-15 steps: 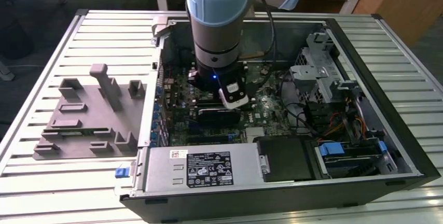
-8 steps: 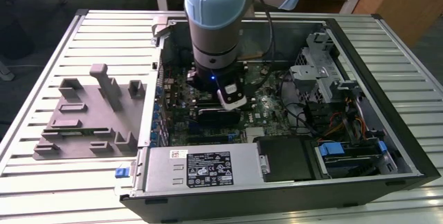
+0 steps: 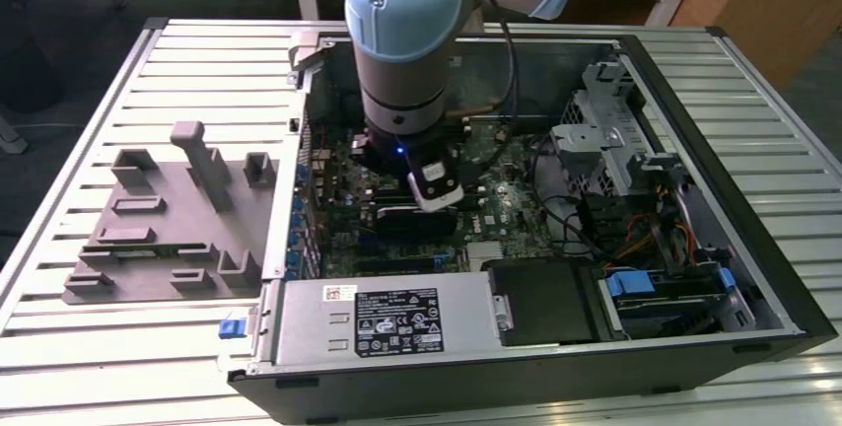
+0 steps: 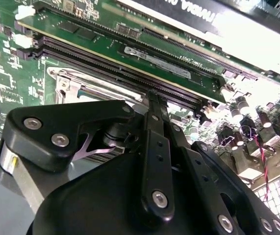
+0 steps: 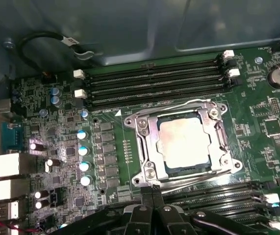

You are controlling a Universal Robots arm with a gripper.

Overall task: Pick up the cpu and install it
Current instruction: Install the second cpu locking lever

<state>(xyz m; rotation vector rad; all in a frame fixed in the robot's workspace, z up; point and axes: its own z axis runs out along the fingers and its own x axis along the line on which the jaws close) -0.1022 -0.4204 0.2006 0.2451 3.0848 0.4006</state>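
Observation:
The cpu (image 5: 185, 143), a flat square chip with a shiny silver top, lies in the motherboard socket, with the metal socket frame (image 5: 147, 147) around its edges. In the first wrist view my gripper (image 5: 152, 189) hovers just off the socket's edge, beside the memory slots (image 5: 218, 198). Its two black fingers are pressed together with nothing between them. The second wrist view shows the same shut gripper (image 4: 153, 96) over the board, hiding most of the socket. In the exterior view the gripper (image 3: 440, 199) reaches down into the open computer case (image 3: 736, 248).
A grey plastic fixture tray (image 3: 172, 219) lies on the slatted table at the exterior view's left. Inside the case are the power supply (image 3: 382, 318), a drive cage (image 3: 618, 150), cables (image 3: 579, 224) and a black card (image 4: 257, 29) near the gripper. Capacitors (image 5: 83, 156) stand beside the socket.

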